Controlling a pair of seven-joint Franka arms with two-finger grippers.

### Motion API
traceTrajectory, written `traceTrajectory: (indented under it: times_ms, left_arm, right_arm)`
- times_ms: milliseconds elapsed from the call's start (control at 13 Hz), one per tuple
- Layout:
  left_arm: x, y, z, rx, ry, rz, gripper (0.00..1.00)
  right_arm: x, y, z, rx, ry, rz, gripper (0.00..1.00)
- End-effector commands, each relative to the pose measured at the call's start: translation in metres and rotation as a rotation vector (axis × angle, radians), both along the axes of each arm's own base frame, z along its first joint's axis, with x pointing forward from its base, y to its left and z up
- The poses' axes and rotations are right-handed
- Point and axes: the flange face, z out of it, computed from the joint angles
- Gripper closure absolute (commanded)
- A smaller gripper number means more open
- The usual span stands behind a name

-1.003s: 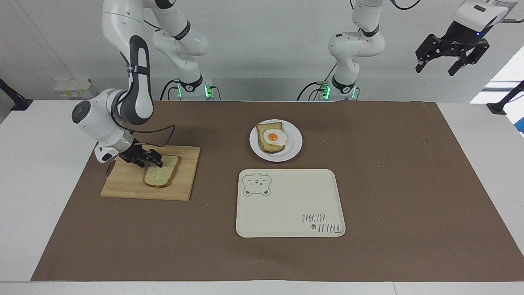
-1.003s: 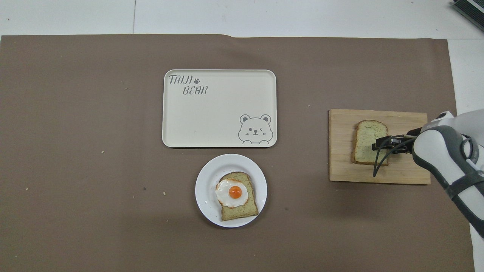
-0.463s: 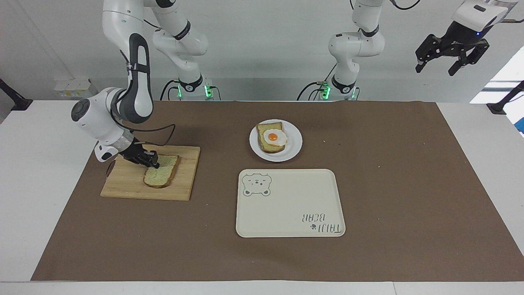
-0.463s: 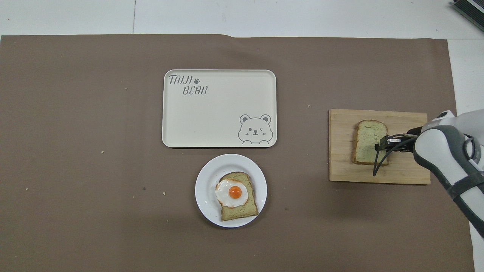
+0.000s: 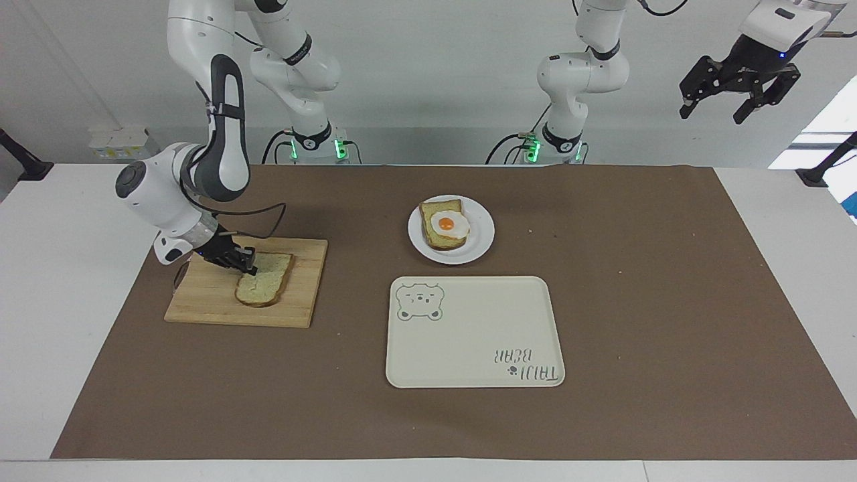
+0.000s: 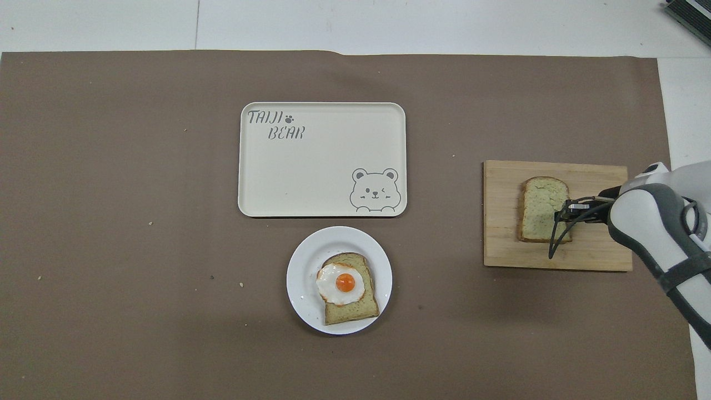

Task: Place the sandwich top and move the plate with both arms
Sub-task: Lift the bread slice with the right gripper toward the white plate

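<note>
**Right gripper pinches the bread slice on the board**

Since the earlier frame, the right gripper (image 5: 249, 266) has pulled back a little to the edge of the bread slice (image 5: 266, 282) and squeezed its fingers together on it. Nothing else has moved.

From the facing view, the slice lies flat on the wooden board (image 5: 207, 298), which sits toward the right arm's end of the desk. The gripper holds the slice at the edge toward the right arm's end of the desk. The white plate (image 5: 481, 234) sits near the middle of the desk, and the egg bread (image 5: 444, 225) lies on it. The bear tray (image 5: 469, 335) is just beside the plate, farther from the robots. The left gripper (image 5: 740, 90) waits high in the air past the left arm's end of the desk, with its fingers spread wide.

From the overhead view, the right gripper (image 6: 562, 213) meets the bread slice (image 6: 541, 208) at its side edge. The board (image 6: 500, 222) lies well apart from the plate (image 6: 303, 266) and the tray (image 6: 311, 166). The egg bread (image 6: 347, 294) sits in the plate's middle. The left gripper does not show here.
</note>
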Motion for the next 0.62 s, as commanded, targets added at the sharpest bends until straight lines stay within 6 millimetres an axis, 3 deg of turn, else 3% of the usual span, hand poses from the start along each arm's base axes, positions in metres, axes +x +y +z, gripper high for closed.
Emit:
traceTrajectory:
  times_ms: [0,309,540]
  left_arm:
    - [-0.006,0.002,0.004,0.007,0.004,0.008,0.00]
    - [-0.006,0.002,0.004,0.007,0.006,0.008,0.00]
    - [-0.006,0.003,0.004,0.007,0.004,0.010,0.00]
  right_arm:
    - [0.005,-0.004,0.006,0.018,-0.014,0.017,1.00]
    - [0.018,0.002,0.053,0.045,-0.022,0.058,1.00]
    - [0.027,0.025,0.078,0.064,-0.010,0.106,1.00]
